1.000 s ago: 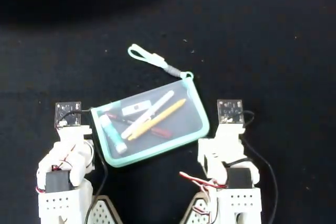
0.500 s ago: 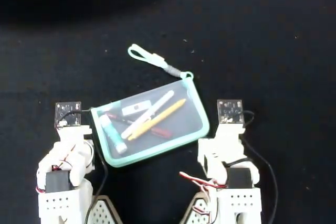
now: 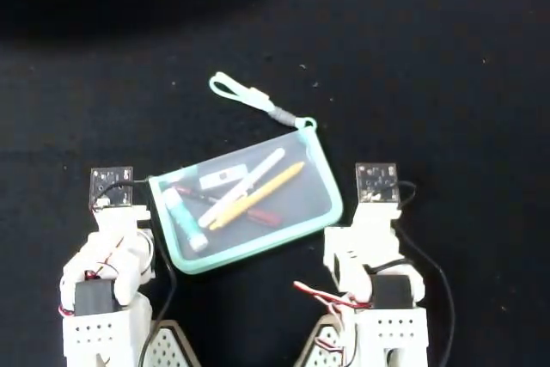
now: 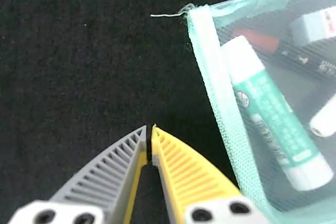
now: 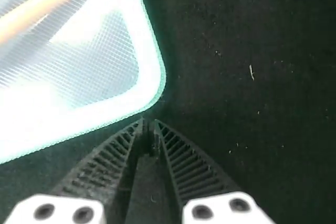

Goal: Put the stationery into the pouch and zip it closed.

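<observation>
The left end effector [image 4: 149, 129] is clenched on nothing, its grey and yellow fingers pressed tip to tip over bare table [image 3: 430, 83]. The right end effector [image 5: 148, 124] is likewise clenched and empty. Each sits low on a folded arm, which reads as a rest pose rather than a working one.

The pouch [image 3: 309, 199] lies flat on the table between the two end effectors. One short edge is just beside the left one, and a rounded corner lies just ahead of the right one's tips. Neither appears to touch it.

Through the mesh wall the stationery shows inside. The glue stick [image 3: 185, 221] lies along the edge nearest the left end effector. A white pen [image 3: 245, 185], a yellow pencil [image 3: 262, 194], a red pen [image 3: 260, 216] and an eraser [image 3: 216, 180] lie farther in.

The wrist strap [image 3: 236, 92] trails away from the far corner, beyond both end effectors. No gap shows along the pouch's edge, so it is probably zipped shut and the task looks complete, which would explain the empty, parked end effectors.
</observation>
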### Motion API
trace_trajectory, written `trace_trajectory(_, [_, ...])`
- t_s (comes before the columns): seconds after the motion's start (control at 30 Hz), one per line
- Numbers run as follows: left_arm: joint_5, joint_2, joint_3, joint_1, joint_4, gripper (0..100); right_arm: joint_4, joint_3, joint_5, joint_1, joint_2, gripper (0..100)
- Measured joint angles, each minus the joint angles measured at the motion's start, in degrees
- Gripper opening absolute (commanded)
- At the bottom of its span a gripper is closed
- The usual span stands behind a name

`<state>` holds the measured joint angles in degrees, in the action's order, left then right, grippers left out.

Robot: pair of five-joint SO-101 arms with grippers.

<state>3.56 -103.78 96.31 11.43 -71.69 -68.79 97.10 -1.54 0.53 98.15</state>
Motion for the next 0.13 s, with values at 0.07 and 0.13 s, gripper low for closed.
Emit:
trace_trajectory(0.07, [0.00,0.00,0.00,0.00,0.00,3,0.00,0.00,0.00,0.00,0.00,1.5])
trace_trajectory(0.13, [0.00,0.00,0.00,0.00,0.00,3,0.00,0.00,0.00,0.00,0.00,1.5])
